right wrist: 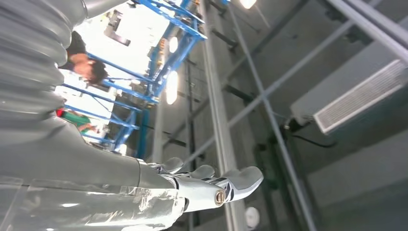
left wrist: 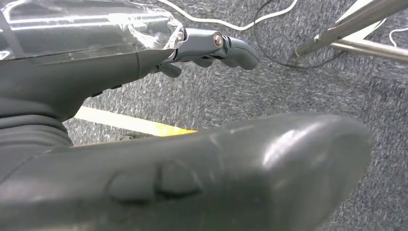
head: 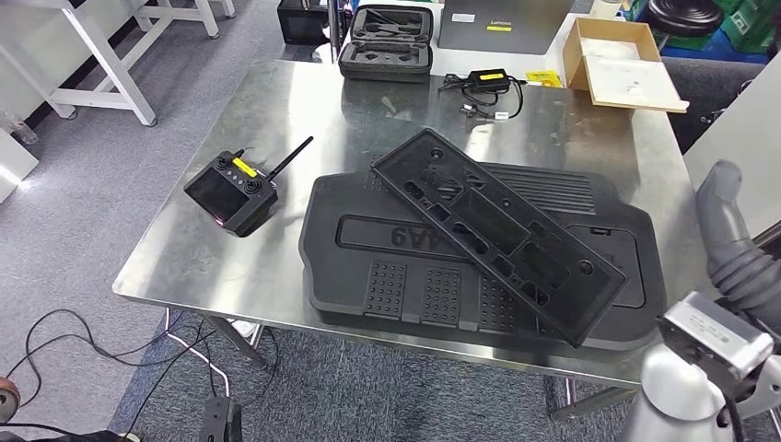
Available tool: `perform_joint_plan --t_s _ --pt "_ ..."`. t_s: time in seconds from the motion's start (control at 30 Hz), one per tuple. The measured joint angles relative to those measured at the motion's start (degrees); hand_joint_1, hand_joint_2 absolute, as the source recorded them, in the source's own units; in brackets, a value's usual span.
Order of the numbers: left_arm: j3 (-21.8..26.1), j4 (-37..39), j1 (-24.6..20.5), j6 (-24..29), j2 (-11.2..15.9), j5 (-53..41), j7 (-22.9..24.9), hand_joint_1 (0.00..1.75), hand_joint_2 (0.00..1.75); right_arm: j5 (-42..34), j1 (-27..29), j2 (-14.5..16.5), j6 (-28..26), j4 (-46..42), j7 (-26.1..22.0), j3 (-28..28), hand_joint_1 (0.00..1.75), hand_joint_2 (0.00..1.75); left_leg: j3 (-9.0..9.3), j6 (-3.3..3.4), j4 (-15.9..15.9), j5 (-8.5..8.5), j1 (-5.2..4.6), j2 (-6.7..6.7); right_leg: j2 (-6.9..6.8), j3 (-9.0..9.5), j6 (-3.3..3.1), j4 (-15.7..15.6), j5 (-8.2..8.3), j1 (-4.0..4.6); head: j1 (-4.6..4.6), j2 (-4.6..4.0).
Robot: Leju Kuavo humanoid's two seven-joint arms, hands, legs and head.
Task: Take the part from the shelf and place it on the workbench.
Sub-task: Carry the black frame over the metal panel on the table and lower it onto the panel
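- The task looks nearly done, in my judgement: the long black part [head: 497, 230] lies on the worktop [head: 304, 101], resting slantwise on top of a larger black panel [head: 387, 267], and no robot hand touches it.
- What is left seems to be only drawing the arms away; the shelf I cannot place in these pictures.
- The left robot hand [left wrist: 211, 48] hangs over grey carpet, fingers loosely apart, holding nothing.
- The right robot hand [right wrist: 216, 185] points up toward the ceiling, fingers spread a little, also holding nothing.
- Count on the worktop: two black moulded pieces, one remote controller [head: 230, 191] with antenna, one open black case [head: 387, 41], one charger with cable [head: 488, 83], one cardboard box [head: 619, 64].
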Motion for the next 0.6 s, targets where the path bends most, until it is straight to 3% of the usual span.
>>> perform_joint_plan --t_s 0.07,0.13,0.27,0.3,0.37,0.43,0.47,0.5,0.53,0.6 --pt "0.0 0.0 0.1 0.0 -0.1 0.0 0.0 0.0 0.0 0.0 0.0 -0.2 0.0 0.0 0.6 0.1 0.0 1.75 -0.36 -0.7 0.8 -0.27 0.45 -0.06 0.02 3.0 0.54 -6.8 3.9 -0.46 0.26 0.0" --pt "0.0 0.0 0.1 0.0 -0.1 0.1 0.1 0.0 0.0 -0.3 0.2 -0.4 0.0 0.0 1.2 0.2 0.0 1.75 -0.87 -1.74 1.7 -0.45 0.48 -0.21 0.36 4.9 0.4 -11.7 5.99 -0.43 0.61 0.0" --pt "0.0 0.0 0.2 0.0 -0.2 0.5 0.1 0.0 0.0 -0.8 0.4 -0.7 0.0 0.1 2.2 0.7 0.0 1.75 -1.41 -3.48 2.1 -0.24 0.58 -0.36 0.63 4.07 -1.7 -11.9 6.94 -0.09 -0.01 0.0" --pt "0.0 0.0 0.3 0.0 -0.2 0.5 0.1 0.0 0.0 -0.8 0.4 -0.7 0.0 0.1 2.3 0.9 0.0 1.75 -1.83 -3.73 3.1 -1.28 0.65 -0.32 0.52 3.78 -2.22 -12.0 7.3 -0.11 -0.3 0.0" --pt "0.0 0.0 0.3 0.0 -0.2 0.5 0.1 0.0 0.0 -0.8 0.4 -0.8 0.0 0.1 2.4 1.2 0.0 1.75 -3.73 -3.9 8.5 -5.64 0.65 -0.2 0.22 3.05 -2.99 -12.1 7.99 -0.06 -1.19 0.0" --pt "0.0 0.0 0.3 0.0 -0.2 0.6 0.1 0.0 0.0 -1.0 0.6 -0.8 0.0 0.1 2.3 1.3 0.0 1.75 -5.83 -3.89 15.7 -9.93 0.48 -0.16 0.0 2.1 -3.28 -12.0 8.63 0.25 -1.99 0.0" --pt "0.0 0.0 0.3 0.0 -0.2 0.6 0.2 0.0 0.0 -1.2 0.8 -0.9 0.0 0.1 2.2 1.3 0.0 1.75 -5.89 -3.77 17.5 -10.78 0.34 -0.16 -0.07 1.61 -3.3 -12.0 8.96 0.45 -2.25 0.0" --pt "0.0 0.0 0.3 0.0 -0.2 0.6 0.2 0.0 0.0 -1.5 0.9 -0.9 0.0 0.1 2.2 1.4 0.0 1.75 -4.85 -3.51 17.1 -10.59 0.17 -0.16 -0.1 1.15 -3.3 -11.9 9.28 0.64 -2.43 0.0" --pt "0.0 0.0 0.4 0.0 -0.2 0.7 0.2 0.0 0.0 -1.7 1.0 -0.9 0.0 0.1 2.1 1.4 0.0 1.75 -2.63 -3.1 14.4 -9.53 -0.04 -0.16 -0.1 0.77 -3.27 -11.8 9.57 0.8 -2.61 0.0" --pt "0.0 0.0 0.2 0.0 -0.1 0.7 0.3 0.0 0.0 -2.1 1.1 -0.9 0.0 0.1 1.9 1.4 0.0 1.75 2.88 -2.05 6.1 -7.2 -0.62 -0.12 -0.12 0.34 -3.1 -11.8 10.09 1.06 -2.92 0.0"
